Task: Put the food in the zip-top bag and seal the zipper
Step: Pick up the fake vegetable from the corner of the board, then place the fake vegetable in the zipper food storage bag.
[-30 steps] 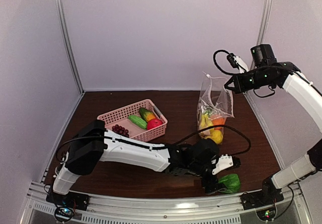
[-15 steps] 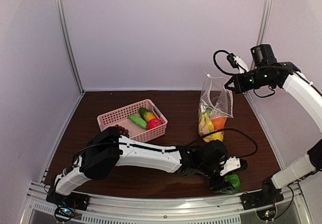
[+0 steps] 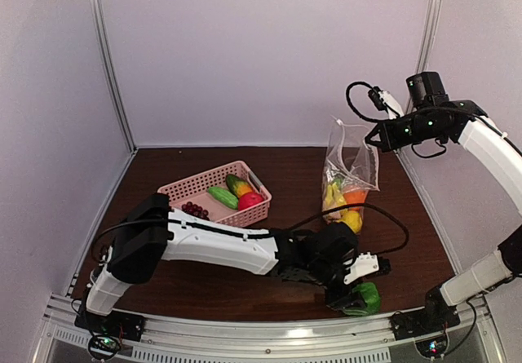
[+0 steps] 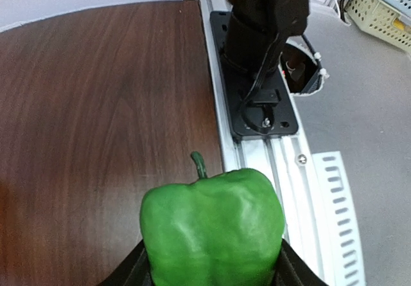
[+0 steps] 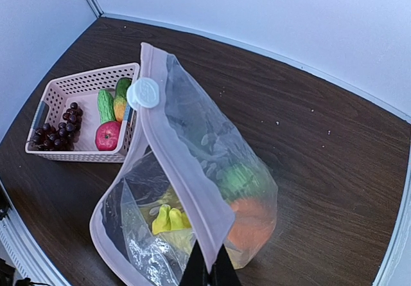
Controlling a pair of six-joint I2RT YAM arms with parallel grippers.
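Left pincer low at the near right edge of the tabletop, clamped on the green pepper, with one dark finger tight against each flank. Pepper at the very edge of the dark wood, stem toward the far side of the wrist view, just beside the metal rail.

Right pincer raised above the far right of the tabletop, closed tight on the mouth edge of the zip-top bag and holding it up by the zipper. Bag hanging open and slack, bottom seemingly on the wood, well apart from the pepper. Round white slider at the zipper's far end.

Inside the bag: a yellow banana, an orange and something green, blurred behind the plastic.

Left of the bag and apart from it, the pink basket, carrying the cucumber, red apple and dark grapes, plus a green-and-orange piece too small to name.
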